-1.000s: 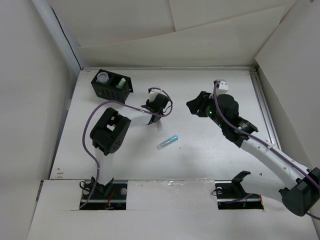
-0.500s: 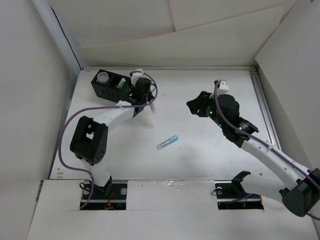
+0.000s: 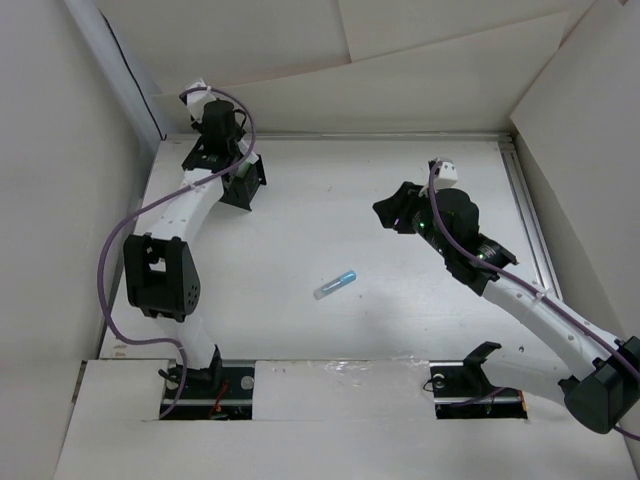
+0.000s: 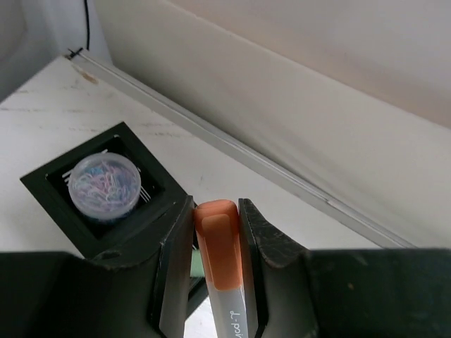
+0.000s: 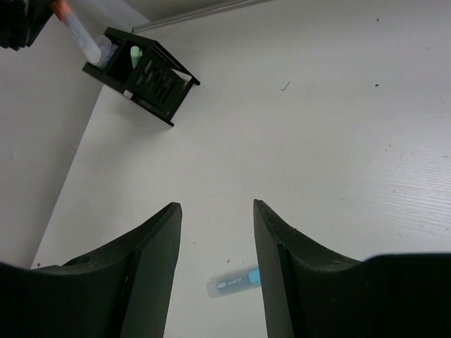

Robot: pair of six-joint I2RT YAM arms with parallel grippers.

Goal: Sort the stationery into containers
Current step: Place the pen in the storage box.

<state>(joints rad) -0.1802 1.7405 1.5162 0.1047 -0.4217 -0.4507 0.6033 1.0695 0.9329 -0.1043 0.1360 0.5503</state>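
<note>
The left gripper (image 4: 217,210) is clamped on the orange highlighter pen (image 4: 223,260), clear end outward, close by the black mesh organiser (image 4: 49,189). Its wrist camera shows the round clear tub of paper clips (image 4: 103,185) lying in one compartment, which the left arm (image 3: 190,200) hides in the top view. The right wrist view adds a green highlighter (image 5: 134,53) in a neighbouring compartment. The right gripper (image 5: 215,232) hangs with its fingers apart over the table (image 5: 338,105). The blue highlighter (image 5: 232,283) lies loose beneath it, well apart from the organiser.
</note>
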